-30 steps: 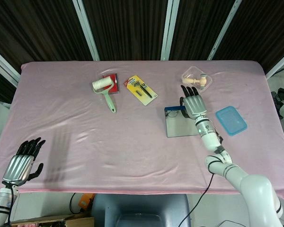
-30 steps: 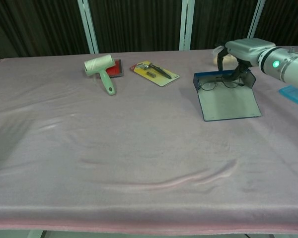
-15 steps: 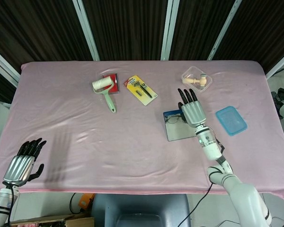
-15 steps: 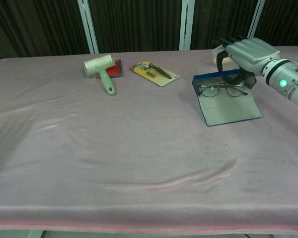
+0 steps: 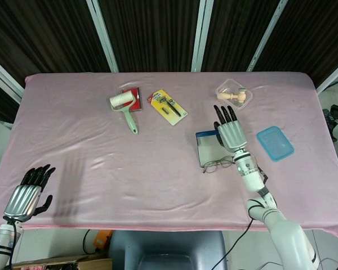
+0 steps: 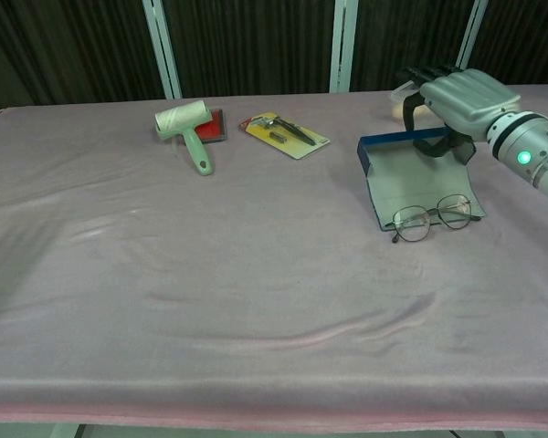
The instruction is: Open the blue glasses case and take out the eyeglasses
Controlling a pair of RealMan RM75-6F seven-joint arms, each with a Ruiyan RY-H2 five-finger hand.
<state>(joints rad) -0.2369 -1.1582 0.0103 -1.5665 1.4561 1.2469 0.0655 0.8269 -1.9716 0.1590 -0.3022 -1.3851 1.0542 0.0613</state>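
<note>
The blue glasses case [image 5: 208, 147] [image 6: 409, 175] lies open right of centre, its grey lining facing up. The eyeglasses [image 5: 218, 165] [image 6: 436, 217] lie outside it, across the near edge of the open flap and partly on the pink cloth. My right hand [image 5: 230, 132] [image 6: 462, 95] is at the case's far right end, fingers stretched flat and pointing away. Its dark thumb hangs down at the case's back wall, and the hand holds the case by it. My left hand [image 5: 27, 194] shows only in the head view, at the table's near left corner, fingers apart and empty.
A green lint roller [image 5: 124, 108] [image 6: 184, 123] with a red holder and a yellow blister pack [image 5: 169, 107] [image 6: 286, 134] lie at the back. A clear box [image 5: 234, 94] sits beyond my right hand. A blue lid [image 5: 275, 143] lies to its right.
The eyeglasses have come out of the case and slid toward me onto the flap's near edge. My right hand has tipped them out of the case it holds and drawn back slightly. The left hand stayed put.
</note>
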